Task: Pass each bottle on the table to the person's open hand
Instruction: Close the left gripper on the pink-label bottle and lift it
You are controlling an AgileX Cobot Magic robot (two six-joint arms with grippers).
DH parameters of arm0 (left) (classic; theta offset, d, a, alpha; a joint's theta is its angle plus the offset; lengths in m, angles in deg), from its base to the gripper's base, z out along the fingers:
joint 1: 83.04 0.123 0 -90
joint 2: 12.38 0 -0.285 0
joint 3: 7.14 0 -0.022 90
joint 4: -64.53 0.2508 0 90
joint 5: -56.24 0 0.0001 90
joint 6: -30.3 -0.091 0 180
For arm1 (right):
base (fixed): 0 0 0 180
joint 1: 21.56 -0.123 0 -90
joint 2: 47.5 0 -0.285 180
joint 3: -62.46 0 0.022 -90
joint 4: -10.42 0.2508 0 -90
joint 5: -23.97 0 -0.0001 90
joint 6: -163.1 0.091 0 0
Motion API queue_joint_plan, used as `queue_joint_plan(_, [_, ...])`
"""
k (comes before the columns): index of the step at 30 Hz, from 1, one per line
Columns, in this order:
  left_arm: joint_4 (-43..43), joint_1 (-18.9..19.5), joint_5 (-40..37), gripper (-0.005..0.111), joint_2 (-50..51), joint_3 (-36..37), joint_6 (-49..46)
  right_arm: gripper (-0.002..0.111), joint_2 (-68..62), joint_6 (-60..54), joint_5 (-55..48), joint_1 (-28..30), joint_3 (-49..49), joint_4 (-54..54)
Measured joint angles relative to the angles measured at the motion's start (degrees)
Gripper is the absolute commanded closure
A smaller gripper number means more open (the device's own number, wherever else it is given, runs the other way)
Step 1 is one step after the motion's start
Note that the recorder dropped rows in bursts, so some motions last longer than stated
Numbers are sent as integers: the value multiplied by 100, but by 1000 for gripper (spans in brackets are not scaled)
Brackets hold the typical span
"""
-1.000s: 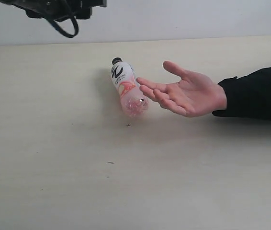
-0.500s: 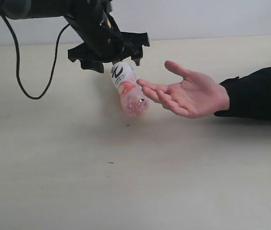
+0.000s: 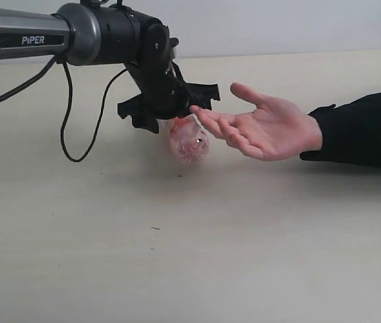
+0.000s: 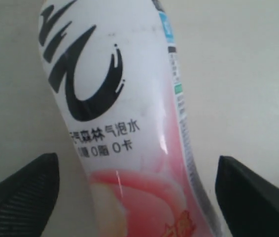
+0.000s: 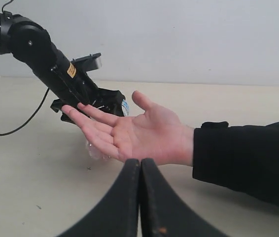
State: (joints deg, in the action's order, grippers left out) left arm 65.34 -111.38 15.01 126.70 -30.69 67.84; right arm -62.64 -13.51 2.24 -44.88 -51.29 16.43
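In the exterior view the left tool [image 3: 170, 111] hangs spread wide over the pink-and-white bottle [image 3: 189, 142], which lies on its side on the bench [image 3: 244, 256] with its clear base towards the camera. The person's hand [image 3: 264, 128] waits palm up just beside it, fingertips almost at the tool. In the left wrist view the label fills the picture and the two dark jaw tips stand either side of the bottle with a gap at each flank, so nothing is gripped yet. To do this well, I would keep the bottle centred between the tips, settle lower until they bracket its widest line, then close gently on the labelled body, since thin plastic will likely dent or squirt out under a skewed pinch. The waiting fingers sit close, so the lift should go straight up before crossing to the palm. In the right wrist view the right tool [image 5: 140, 165] is clenched on nothing, held high above the bench.
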Motion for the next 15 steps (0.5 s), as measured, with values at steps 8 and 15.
queue_joint_plan(8, [21, 0, 0, 50, 182, 0, -88, 108, 0, 0, 0, 0, 0, 0])
queue_joint_plan(15, [81, 0, 0, 101, 182, -41, -131, 108, 0, 0, 0, 0, 0, 0])
